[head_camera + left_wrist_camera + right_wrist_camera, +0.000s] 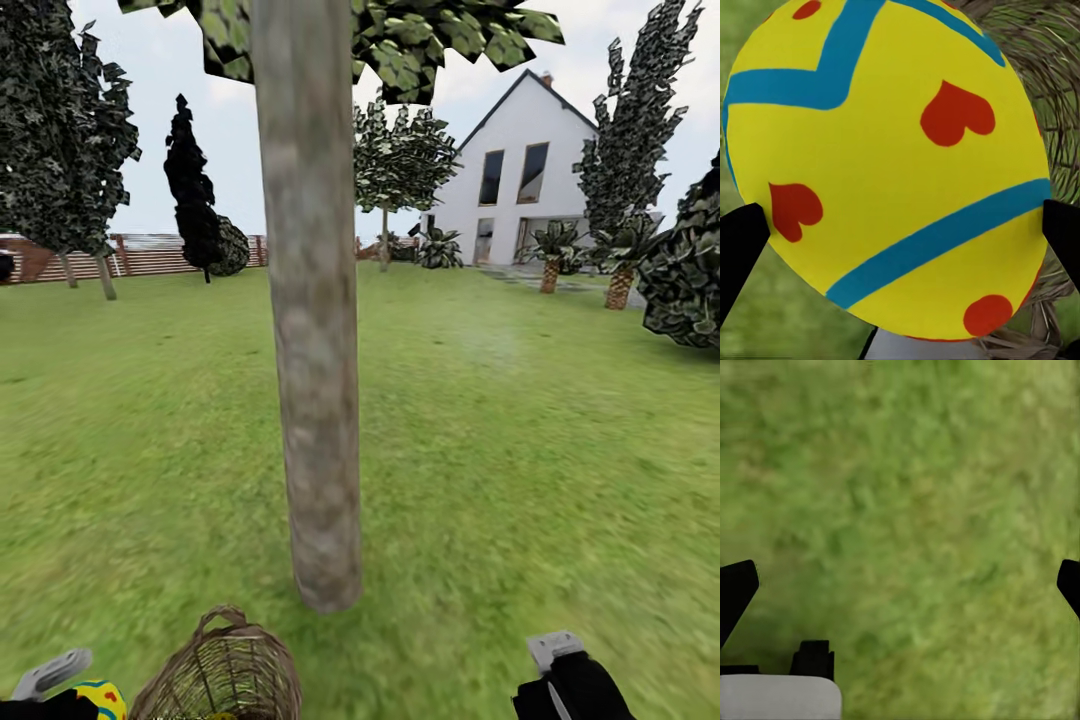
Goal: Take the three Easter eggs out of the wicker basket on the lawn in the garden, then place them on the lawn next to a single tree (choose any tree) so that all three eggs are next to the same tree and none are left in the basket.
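Head view: the tree [315, 330] is rising from the lawn [520, 450] at 12 o'clock, the wicker basket [225, 675] sitting near its base at 6 o'clock. The left gripper [900, 225] is clamping a yellow Easter egg [889, 165] beside the basket's rim. The right gripper [900, 585] is hanging spread wide, empty, over grass.

No readable text, labels, brands or numbers anywhere. Egg [892, 165] has only painted pattern: blue stripes and red heart shapes, no lettering. House [520, 180] front looks unmarked, though it's far off and blurry, so small signs couldn't be read anyway.
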